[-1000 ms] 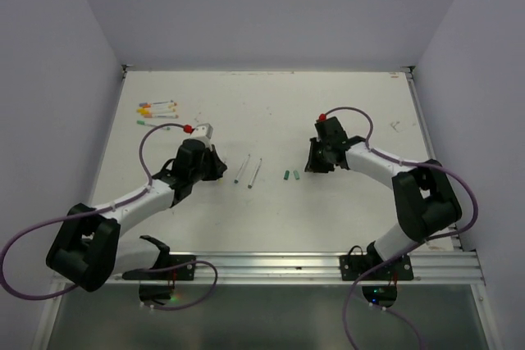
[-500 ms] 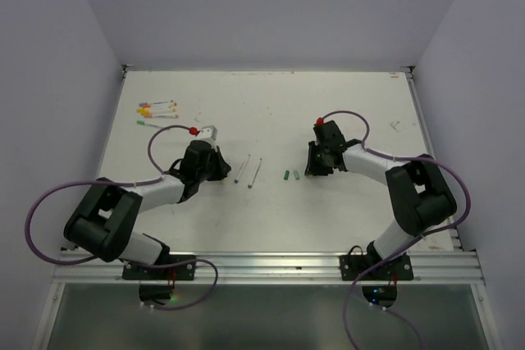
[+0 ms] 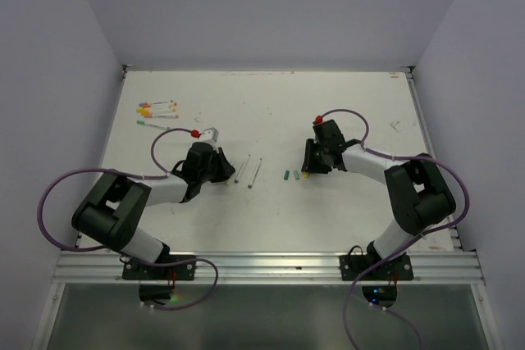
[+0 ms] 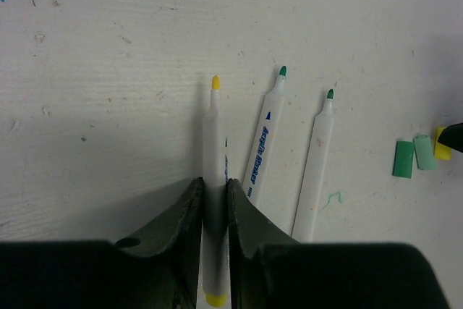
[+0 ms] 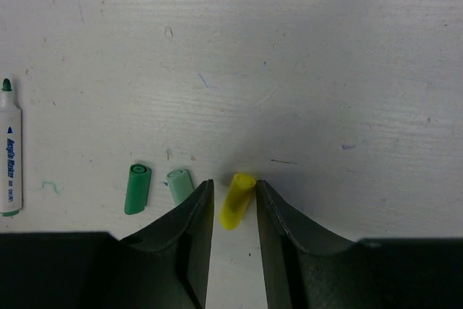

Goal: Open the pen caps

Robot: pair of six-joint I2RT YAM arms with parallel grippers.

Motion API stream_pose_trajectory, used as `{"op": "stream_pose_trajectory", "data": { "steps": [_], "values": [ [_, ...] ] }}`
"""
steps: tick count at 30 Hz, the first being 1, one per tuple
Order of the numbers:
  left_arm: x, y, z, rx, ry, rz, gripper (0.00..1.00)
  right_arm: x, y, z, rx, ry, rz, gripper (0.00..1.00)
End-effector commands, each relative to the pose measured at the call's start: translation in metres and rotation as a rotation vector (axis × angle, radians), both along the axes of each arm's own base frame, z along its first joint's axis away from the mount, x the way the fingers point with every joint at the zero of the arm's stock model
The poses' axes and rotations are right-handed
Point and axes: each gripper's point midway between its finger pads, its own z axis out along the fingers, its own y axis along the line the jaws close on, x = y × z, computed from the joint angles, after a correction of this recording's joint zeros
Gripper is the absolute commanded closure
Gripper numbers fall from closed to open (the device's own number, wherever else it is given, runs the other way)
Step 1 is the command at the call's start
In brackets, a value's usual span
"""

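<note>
My fingers have just eased apart on both sides; my right fingers [image 5: 206,200] stand slightly spread around the yellow cap [image 5: 236,199], loose on the table [image 5: 289,48] beside two green caps [image 5: 136,188]; my left fingers [image 4: 197,197] flank the bared yellow pen [image 4: 212,128], grip uncertain; a third pen seems opened.

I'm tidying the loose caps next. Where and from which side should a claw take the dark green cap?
Pinch the dark green cap across its round sides at mid-length, coming straight down from above: it lies flat on the table, a short cylinder. The pale green cap lies close beside it, so probably keep the claw narrow.
</note>
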Motion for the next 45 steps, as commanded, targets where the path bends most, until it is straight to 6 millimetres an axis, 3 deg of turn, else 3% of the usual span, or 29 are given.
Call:
{"op": "stream_pose_trajectory", "data": {
  "steps": [1,4,12,15,16,18,20,24,27,32,34,35,37,38,40,41,43,44,45],
  "values": [
    [0.001,0.005,-0.003,-0.009,-0.001,0.032,0.79,0.0,-0.002,-0.004,-0.018,0.008,0.018,0.66],
    [0.0,0.008,-0.006,0.007,0.012,0.047,0.77,0.001,0.0,-0.001,-0.012,0.004,0.024,0.65],
    [-0.009,0.015,-0.008,0.002,0.025,0.076,0.6,0.0,0.0,0.012,0.001,-0.026,0.033,0.6],
    [-0.009,0.015,0.005,-0.02,-0.004,0.081,0.5,0.0,-0.006,0.026,-0.012,-0.059,0.016,0.55],
    [-0.009,0.015,0.012,-0.024,-0.014,0.08,0.35,-0.001,-0.007,0.029,-0.014,-0.069,0.012,0.52],
    [-0.004,0.019,0.029,-0.027,-0.052,0.116,0.21,-0.002,-0.011,0.041,-0.014,-0.101,0.004,0.42],
    [-0.006,0.024,0.037,-0.025,-0.059,0.136,0.0,-0.003,-0.015,0.052,-0.022,-0.13,-0.007,0.32],
    [0.001,0.035,0.077,-0.053,-0.133,0.225,0.0,-0.003,-0.023,0.066,-0.046,-0.144,-0.037,0.23],
    [0.005,0.049,0.101,-0.054,-0.19,0.305,0.0,0.002,-0.014,0.077,-0.004,-0.155,-0.049,0.16],
    [0.018,0.096,0.132,0.025,-0.272,0.572,0.0,-0.007,0.009,0.092,0.137,-0.185,0.022,0.07],
    [0.02,0.107,0.13,0.101,-0.255,0.596,0.0,-0.011,0.018,0.095,0.201,-0.2,0.058,0.01],
    [0.028,0.117,0.145,0.12,-0.277,0.644,0.01,-0.016,0.027,0.095,0.242,-0.184,0.093,0.01],
    [0.032,0.13,0.137,0.185,-0.22,0.698,0.01,-0.017,0.032,0.091,0.263,-0.164,0.115,0.01],
    [0.041,0.14,0.151,0.19,-0.235,0.748,0.0,-0.017,0.034,0.089,0.267,-0.153,0.119,0.01],
    [0.047,0.148,0.137,0.238,-0.159,0.786,0.0,-0.017,0.04,0.088,0.287,-0.146,0.141,0.01],
    [0.059,0.155,0.145,0.214,-0.152,0.824,0.0,-0.017,0.041,0.086,0.294,-0.144,0.143,0.01],
    [0.068,0.162,0.121,0.248,-0.053,0.851,0.0,-0.018,0.049,0.091,0.34,-0.159,0.177,0.01],
    [0.079,0.171,0.126,0.225,-0.036,0.891,0.0,-0.019,0.053,0.097,0.36,-0.171,0.195,0.01],
    [0.084,0.175,0.105,0.233,0.027,0.928,0.0,-0.019,0.056,0.102,0.378,-0.186,0.212,0.01]
  ]
}}
